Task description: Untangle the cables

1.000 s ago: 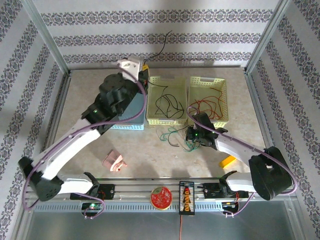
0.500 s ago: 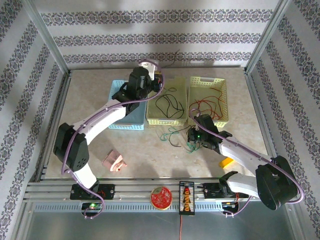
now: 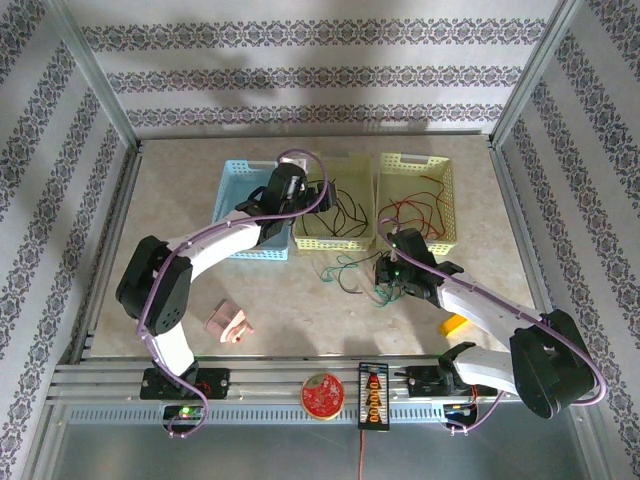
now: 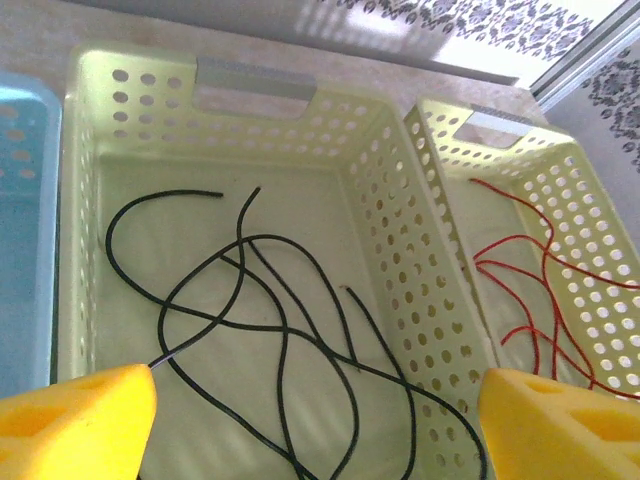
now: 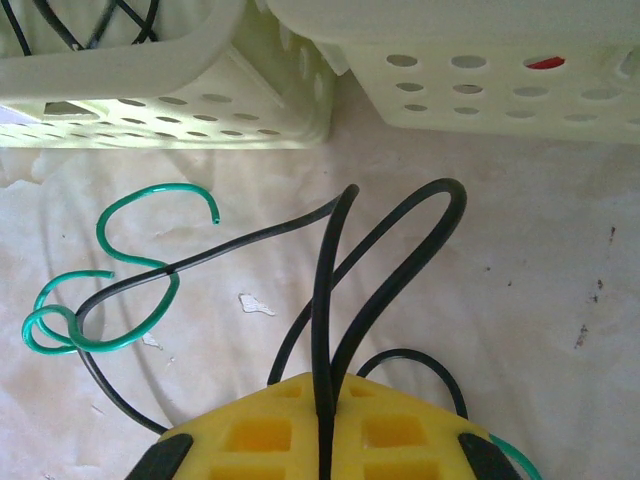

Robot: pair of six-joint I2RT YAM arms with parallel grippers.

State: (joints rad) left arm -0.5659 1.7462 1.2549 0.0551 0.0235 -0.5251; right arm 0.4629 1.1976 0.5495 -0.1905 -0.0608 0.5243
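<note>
Cables, thin loose strands in black, red and green point(image 3: 345, 268), lie in three places in front of you. At the far left stands a light-blue perforated plastic basket point(image 3: 232, 205). Your left gripper point(image 3: 303, 197) hangs where it meets the pale yellow-green perforated basket point(image 3: 335, 243) beside it. From the left wrist you see its yellow foam fingertips point(image 4: 75, 420) spread wide apart, gripping nothing. Under them black strands point(image 4: 280, 330) loop over that basket's floor, and one end runs up to the left fingertip. Just in front of the two yellow-green baskets, on the beige tabletop point(image 3: 280, 300), a green strand point(image 5: 152, 188) curls across a black strand point(image 5: 326, 300); the two cross and touch. Your right gripper point(image 3: 388, 280) sits low at the right end of this tangle. Its yellow pads point(image 5: 250, 435) are pressed together on the black strand, which rises from between them toward the baskets. Right of the middle basket, touching it, a second yellow-green basket point(image 3: 415, 158) holds the red strands point(image 4: 520, 290).
</note>
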